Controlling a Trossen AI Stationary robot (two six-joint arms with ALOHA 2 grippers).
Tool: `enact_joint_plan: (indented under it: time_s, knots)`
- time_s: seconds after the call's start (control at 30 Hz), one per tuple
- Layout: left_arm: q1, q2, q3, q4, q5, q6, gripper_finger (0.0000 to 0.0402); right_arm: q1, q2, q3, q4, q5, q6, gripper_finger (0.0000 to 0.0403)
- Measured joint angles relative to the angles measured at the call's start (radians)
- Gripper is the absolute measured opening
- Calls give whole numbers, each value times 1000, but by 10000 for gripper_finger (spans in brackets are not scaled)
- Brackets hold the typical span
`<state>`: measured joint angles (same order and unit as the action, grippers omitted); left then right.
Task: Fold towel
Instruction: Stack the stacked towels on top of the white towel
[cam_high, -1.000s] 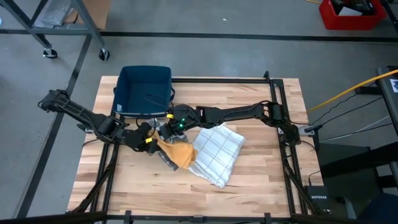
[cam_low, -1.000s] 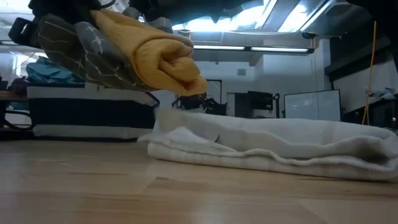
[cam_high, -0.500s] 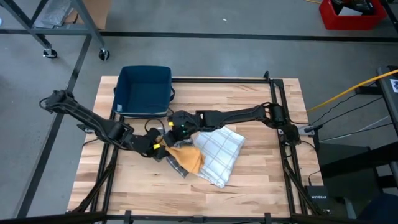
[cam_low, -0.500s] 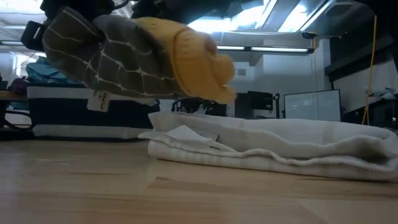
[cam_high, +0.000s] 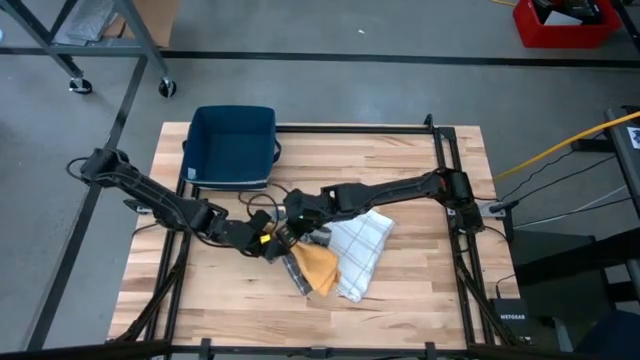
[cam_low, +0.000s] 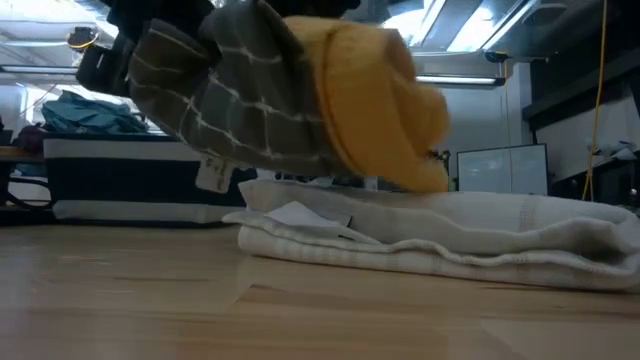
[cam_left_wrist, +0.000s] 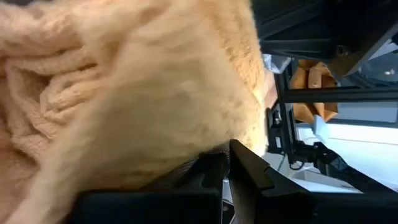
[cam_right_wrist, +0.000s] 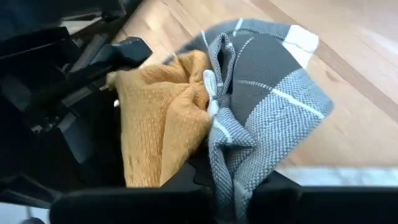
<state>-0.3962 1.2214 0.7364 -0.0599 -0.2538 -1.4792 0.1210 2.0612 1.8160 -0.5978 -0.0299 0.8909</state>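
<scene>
Towel bundle (cam_high: 312, 265), mustard cloth wrapped with grey check cloth, hanging off the wood at lower centre of the high view, carried between both arms. Left gripper (cam_high: 268, 245) just left of the bundle, fingers clamped together on the mustard cloth, which fills about the left two-thirds of the left wrist view (cam_left_wrist: 124, 93). Right gripper (cam_high: 300, 212) just above the bundle in the high view, fingers pinched on the grey check cloth (cam_right_wrist: 267, 106) where it meets the mustard layer. White folded towel (cam_high: 358, 250) lying flat on the table (cam_high: 420, 290), right of centre, touching or just under the bundle's right edge; in the low view, white towel (cam_low: 430, 240) along the middle band with the bundle (cam_low: 300, 100) drooping over its left end, contact there not possible to tell. Blue bin (cam_high: 232, 145) at upper left, well apart. Likely trouble: dragging the hanging bundle across the white towel and pulling its folds open; two cloths held as one, so either grip slipping lets a layer slide free and bunch; arms drawing apart unevenly would twist the bundle rather than spread it; grippers very near each other, so risk of a knock.
</scene>
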Motion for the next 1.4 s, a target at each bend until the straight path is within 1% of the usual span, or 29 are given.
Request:
enact_joint_plan:
  time_s: [0.27, 0.57, 0.8, 0.97, 1.17, 1.27, 1.4]
  knots:
    - [0, 121, 0, 140, 22, 7, 0, 37, -11, 0, -148, 64, 1, 15]
    - [15, 216, 0, 256, 27, 17, 0, 45, -15, -1, -262, 73, -4, 15]
    - [46, 285, 6, 423, 27, 24, 0, 44, -60, -1, -376, 103, -15, 15]
    - [67, 335, 68, 429, 26, 93, 0, 44, -91, -1, -450, 124, -59, 15]
    - [77, 414, 121, 434, 25, 100, 0, 44, -96, -1, -539, 147, -125, 15]
    - [77, 451, 136, 437, 25, 100, 0, 44, -97, -14, -541, 151, -171, 15]
    - [77, 464, 151, 440, 22, 100, 0, 42, -96, -20, -551, 151, -221, 15]
